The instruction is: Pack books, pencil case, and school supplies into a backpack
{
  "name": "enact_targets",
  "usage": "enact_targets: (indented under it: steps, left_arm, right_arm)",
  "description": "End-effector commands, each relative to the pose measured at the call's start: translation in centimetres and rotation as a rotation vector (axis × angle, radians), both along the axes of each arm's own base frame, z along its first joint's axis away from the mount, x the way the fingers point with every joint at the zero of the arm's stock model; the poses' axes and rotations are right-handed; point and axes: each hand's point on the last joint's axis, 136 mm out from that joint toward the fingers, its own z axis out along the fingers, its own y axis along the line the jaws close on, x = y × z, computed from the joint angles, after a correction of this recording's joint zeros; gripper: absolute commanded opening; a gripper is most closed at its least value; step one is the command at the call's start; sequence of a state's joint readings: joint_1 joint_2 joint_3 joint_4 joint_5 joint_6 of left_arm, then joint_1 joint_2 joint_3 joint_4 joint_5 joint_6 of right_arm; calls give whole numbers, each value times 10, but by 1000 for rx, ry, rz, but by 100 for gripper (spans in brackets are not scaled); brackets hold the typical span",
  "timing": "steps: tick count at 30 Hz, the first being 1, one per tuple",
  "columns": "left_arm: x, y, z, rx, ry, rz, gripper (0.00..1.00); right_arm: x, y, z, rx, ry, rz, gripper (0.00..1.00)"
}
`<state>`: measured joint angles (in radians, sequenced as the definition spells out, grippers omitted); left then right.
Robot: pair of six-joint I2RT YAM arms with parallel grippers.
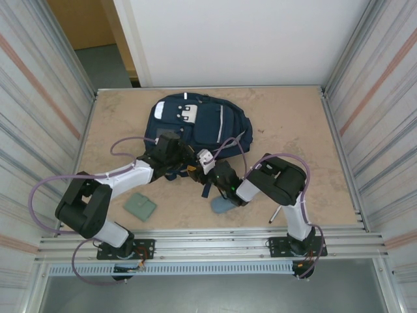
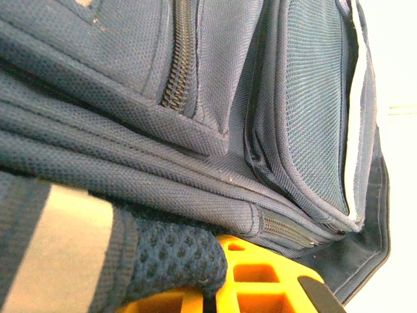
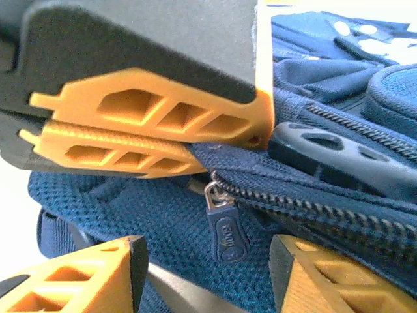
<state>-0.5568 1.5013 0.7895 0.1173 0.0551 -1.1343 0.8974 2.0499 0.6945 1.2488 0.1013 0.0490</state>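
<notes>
The left gripper (image 3: 193, 151) pinches fabric of the backpack (image 3: 98, 202), while the right gripper (image 3: 207, 268) stands spread around the zipper pull (image 3: 228, 240), which could slip free if it closes off-centre.

A navy-blue backpack (image 1: 171, 124) with a fine mesh weave carries white patches (image 1: 189, 113) and a thin pale stripe (image 1: 221, 124); its zip pull (image 3: 228, 238) is the same navy. The table (image 1: 296, 127) is mottled beige-pink, the square pad (image 1: 140, 207) grey-green, the pencil case (image 1: 223, 206) blue-grey. The robot arms (image 1: 287, 186) are black and white with lilac cables (image 1: 124, 142), and the right gripper (image 3: 208, 267) has orange fingers (image 3: 91, 280) faced in black.
</notes>
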Motion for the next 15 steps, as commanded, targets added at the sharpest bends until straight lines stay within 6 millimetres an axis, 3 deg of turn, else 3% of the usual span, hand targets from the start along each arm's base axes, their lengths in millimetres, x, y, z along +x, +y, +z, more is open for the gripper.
enact_targets:
  steps: [1, 7, 12, 15]
  left_arm:
    - [3, -22, 40, -110, -93, -56, 0]
    - [1, -19, 34, -110, -74, -28, 0]
    - [3, -18, 28, -88, -65, -21, 0]
    - [4, -20, 23, -100, -59, -19, 0]
  right_arm:
    - [21, -4, 33, 118, -91, -106, 48]
    - [32, -13, 35, 111, -125, -219, 40]
    - [21, 10, 39, 111, -131, -128, 28]
    - [22, 9, 39, 104, -130, -146, 25]
